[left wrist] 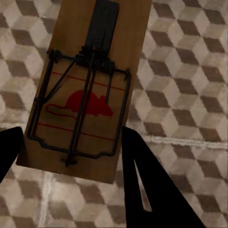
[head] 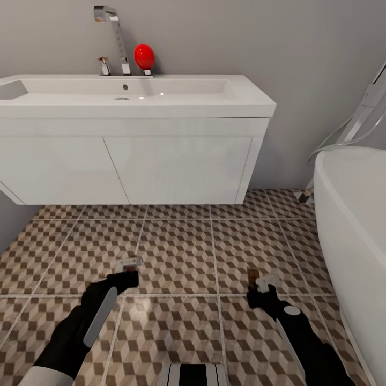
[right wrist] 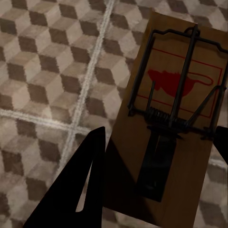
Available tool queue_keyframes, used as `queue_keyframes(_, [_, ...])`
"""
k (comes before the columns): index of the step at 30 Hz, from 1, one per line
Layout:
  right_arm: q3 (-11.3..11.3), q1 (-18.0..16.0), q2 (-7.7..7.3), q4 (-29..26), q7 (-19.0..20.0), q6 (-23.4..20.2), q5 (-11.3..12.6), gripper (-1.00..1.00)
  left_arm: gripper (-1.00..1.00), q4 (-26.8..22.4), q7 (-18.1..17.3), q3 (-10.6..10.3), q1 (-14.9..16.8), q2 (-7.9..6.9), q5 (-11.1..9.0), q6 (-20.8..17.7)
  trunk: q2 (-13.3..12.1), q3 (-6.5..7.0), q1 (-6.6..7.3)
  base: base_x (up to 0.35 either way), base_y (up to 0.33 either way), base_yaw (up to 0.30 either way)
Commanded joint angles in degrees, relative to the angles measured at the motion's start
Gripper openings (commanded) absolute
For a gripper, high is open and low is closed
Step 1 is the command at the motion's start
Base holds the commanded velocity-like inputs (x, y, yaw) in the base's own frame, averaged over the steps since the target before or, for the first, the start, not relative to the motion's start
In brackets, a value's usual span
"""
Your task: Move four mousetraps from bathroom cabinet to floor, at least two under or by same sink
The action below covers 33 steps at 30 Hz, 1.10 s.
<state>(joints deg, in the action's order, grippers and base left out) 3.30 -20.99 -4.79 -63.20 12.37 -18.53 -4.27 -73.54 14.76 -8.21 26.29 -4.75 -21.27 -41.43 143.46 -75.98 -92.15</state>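
Two mousetraps show, one in each gripper, both held above the bathroom floor (head: 177, 252) in front of the bathroom sink (head: 134, 94). The left gripper (head: 127, 266) has its two dark fingers (left wrist: 142, 180) closed on the long edges of the first mousetrap (left wrist: 83, 90), a brown wooden board with a black wire bow, a coiled spring and a dark plate; a red mouse figure and thin red lines are printed on it, with no readable lettering. The right gripper (head: 261, 283) clamps the second mousetrap (right wrist: 173, 123) the same way, one finger (right wrist: 80, 190) plainly at its side and the other cut off by the picture's edge; this board carries the same red mouse print. In the head view each trap is only a small brown sliver at the gripper's tip, hard to make out. The floor is one surface of square tiles in a brown-and-beige cube pattern with pale grout lines. One sink stands against the grey wall: a wide white basin on a white unit (head: 128, 166) with two front panels, its left end cut off by the picture's edge. At the basin's back edge stand one chrome tap (head: 115, 37) and one red rounded object (head: 144, 57) whose nature cannot be told. One white bathtub (head: 356, 225) fills the floor's right side, partly cut off, with a chrome fitting (head: 364, 112) above it
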Motion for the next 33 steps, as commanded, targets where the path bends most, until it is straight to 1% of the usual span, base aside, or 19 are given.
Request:
queue_keyframes(1, [0.03,-0.01,0.08,-0.42,0.1,-0.24,-0.38,-1.0,-1.0,-0.18,1.8,-0.14,0.04,-0.12,-0.62,2.8,0.02,-0.04,0.01,0.0,0.0,0.0])
queue_keyframes(2, [0.03,-0.01,0.12,-0.53,0.02,-0.22,-0.38,-1.0,-1.0,0.02,2.41,-0.16,0.05,-0.14,-0.61,4.32,0.02,-0.04,0.01,0.0,0.0,0.0])
queue_keyframes(4, [0.03,-0.01,0.38,-0.79,-0.37,-0.15,-0.38,-1.0,-1.0,2.14,4.22,-0.25,0.06,-0.42,-0.39,10.54,0.02,-0.04,0.01,0.0,0.0,0.0])
queue_keyframes(5, [0.03,-0.01,0.43,-0.82,-0.49,-0.14,-0.38,-1.0,-1.0,2.87,4.49,-0.28,0.06,-0.56,-0.28,12.02,0.02,-0.04,0.01,0.0,0.0,0.0])
queue_keyframes(7, [0.04,-0.01,0.57,-0.91,-1.11,-0.07,-0.38,-1.0,-1.0,6.4,4.94,-0.35,0.07,-1.41,0.07,17.24,0.02,-0.04,0.01,0.0,0.0,0.0])
queue_keyframes(9, [0.04,-0.01,0.67,-0.94,-2.07,-0.06,-0.42,-1.0,-1.0,10.13,5.06,-0.44,0.07,-1.89,0.18,21.39,0.02,-0.04,0.01,0.0,0.0,0.0])
queue_keyframes(10, [0.04,-0.01,0.74,-0.95,-2.46,-0.07,-0.43,-1.0,-1.0,10.98,5.05,-0.45,0.07,-1.95,0.2,22.25,0.02,-0.04,0.01,0.0,0.0,0.0])
queue_keyframes(11, [0.04,-0.12,1.09,-0.95,-4.21,-0.13,-0.45,-1.0,-1.0,13.04,4.85,-0.47,0.07,-2.07,0.23,24.09,0.02,-0.04,0.01,0.0,0.0,0.0])
queue_keyframes(13, [0.04,-0.58,1.75,-0.96,-7.62,-0.32,-0.39,-1.0,-1.0,14.53,3.6,-0.49,0.07,-2.06,0.25,25.13,0.02,-0.04,0.01,0.0,0.0,0.0])
queue_keyframes(14, [0.04,-0.82,1.97,-0.96,-8.51,-0.4,-0.37,-1.0,-1.0,14.75,3.09,-0.49,0.07,-2.05,0.23,25.24,0.02,-0.04,0.01,0.0,0.0,0.0])
queue_keyframes(17, [0.07,-2.88,3.29,-0.96,-11.84,-1.63,-0.29,-1.0,-1.0,15.12,-0.36,-0.45,0.07,-2.02,0.19,25.5,0.02,-0.04,0.01,0.0,0.0,0.0])
queue_keyframes(18, [0.06,-3.24,3.45,-0.98,-12.09,-2.1,-0.27,-1.0,-1.0,15.13,-0.78,-0.42,0.07,-2.02,0.19,25.49,0.02,-0.04,0.01,0.0,0.0,0.0])
queue_keyframes(20, [0.07,-5.2,3.88,-1.02,-12.58,-4.67,-0.23,-1.0,-1.0,15.01,-1.77,-0.28,0.07,-2.02,0.18,25.26,0.02,-0.04,0.01,0.0,0.0,0.0])
queue_keyframes(23, [0.07,-7.49,4.18,-1.01,-12.68,-7.63,-0.17,-1.0,-1.0,14.41,-2.17,-0.2,0.07,-1.98,0.19,24.33,0.02,-0.04,0.01,0.0,0.0,0.0])
queue_keyframes(25, [0.1,-9.07,4.33,-1.0,-12.69,-10.11,-0.14,-1.0,-1.0,13.1,-2.39,-0.15,0.07,-1.95,0.18,21.59,0.02,-0.04,0.01,0.0,0.0,0.0])
queue_keyframes(26, [0.11,-9.54,4.37,-1.02,-12.67,-10.86,-0.13,-1.0,-1.0,12.35,-2.47,-0.12,0.07,-1.92,0.18,19.5,0.02,-0.04,0.01,0.0,0.0,0.0])
queue_keyframes(27, [0.09,-9.75,4.38,-1.03,-12.66,-11.15,-0.13,-1.0,-1.0,11.97,-2.51,-0.1,0.07,-1.91,0.18,18.32,0.02,-0.04,0.01,0.0,0.0,0.0])
queue_keyframes(30, [0.11,-11.41,4.42,-1.01,-12.5,-12.23,-0.08,-1.0,-1.0,9.9,-2.6,-0.07,0.15,-1.49,0.23,11.76,0.02,-0.04,0.01,0.0,0.0,0.0])
queue_keyframes(33, [0.1,-12.18,4.43,-1.03,-11.16,-13.59,-0.07,-1.0,-1.0,9.24,-2.62,-0.06,1.03,-1.13,0.25,9.55,0.02,-0.04,0.01,0.0,0.0,0.0])
